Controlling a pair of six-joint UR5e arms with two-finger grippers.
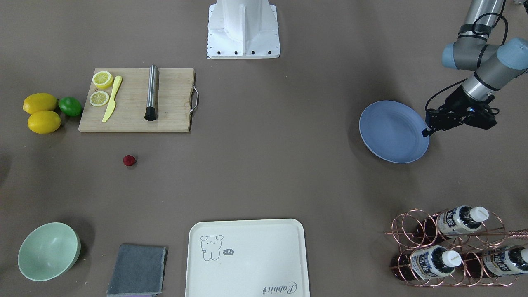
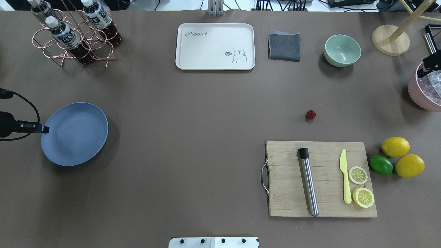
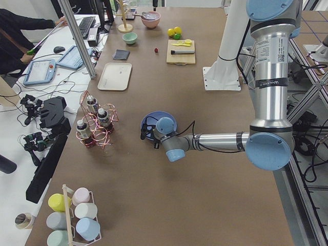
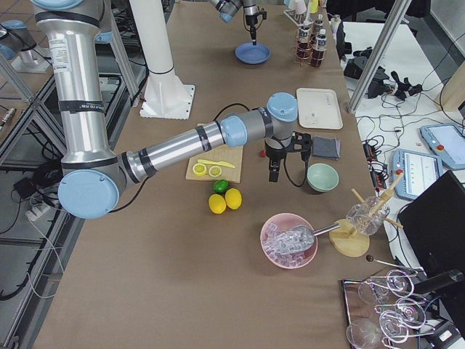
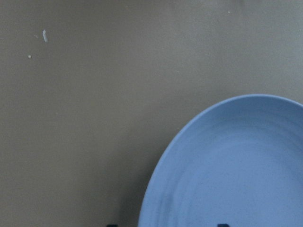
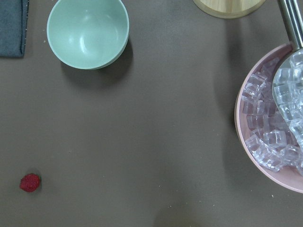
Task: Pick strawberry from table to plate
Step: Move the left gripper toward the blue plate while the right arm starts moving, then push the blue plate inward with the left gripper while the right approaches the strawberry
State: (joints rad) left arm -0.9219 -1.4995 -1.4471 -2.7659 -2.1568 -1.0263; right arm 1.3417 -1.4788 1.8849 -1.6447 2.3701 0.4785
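Note:
The strawberry (image 2: 310,114) is a tiny dark red berry lying alone on the grey-brown table (image 2: 193,110), just beyond the cutting board; the right wrist view catches the strawberry (image 6: 30,182) at its lower left. The blue plate (image 2: 74,134) sits far off on the table's left side, with nothing on it. My left gripper (image 2: 44,129) hovers at the plate's left rim. The two fingertips at the bottom edge of the left wrist view have only a small gap between them, so it is nearly shut. My right gripper (image 4: 272,173) hangs between the strawberry and the mint bowl; it is wide open.
A cutting board (image 2: 320,179) carries a steel muddler, a yellow knife and lemon slices; lemons and a lime (image 2: 380,164) lie beside it. A mint bowl (image 2: 342,50), grey cloth (image 2: 284,46), cream tray (image 2: 215,46), bottle rack (image 2: 74,34) and pink ice bowl (image 2: 425,89) line the far side.

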